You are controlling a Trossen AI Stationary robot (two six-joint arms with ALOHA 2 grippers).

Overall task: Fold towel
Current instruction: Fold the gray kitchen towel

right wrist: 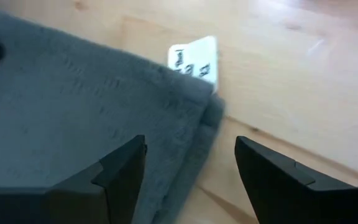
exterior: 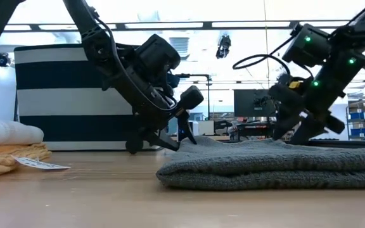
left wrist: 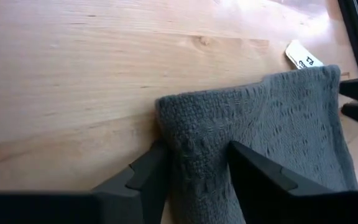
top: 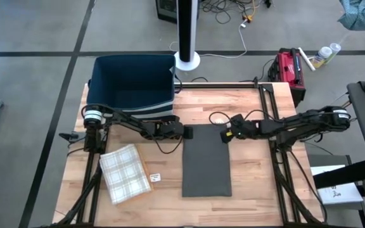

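A dark grey towel (top: 206, 161) lies folded into a long strip down the middle of the table, thick and flat in the low view (exterior: 277, 163). My left gripper (top: 185, 132) is at its far left corner, open, with the corner between its fingers (left wrist: 194, 168). My right gripper (top: 227, 135) is at the far right corner, open wide: one finger stands over the cloth, the other over bare wood (right wrist: 188, 168). A white tag (right wrist: 194, 59) sticks out from under that corner. My left gripper has the towel's far left corner (left wrist: 197, 143) between its two fingers, coming slanting down from the table's left. The cloth fills the gap and both fingers (left wrist: 253, 171) touch it. The towel lies flat on the table, several layers thick.
A blue bin with white stripes (top: 132, 82) stands at the table's far left corner, just behind my left arm. A folded plaid cloth (top: 125, 172) and a small white tag (top: 155, 177) lie near the left edge. Bare wood shows to the towel's right and near side.
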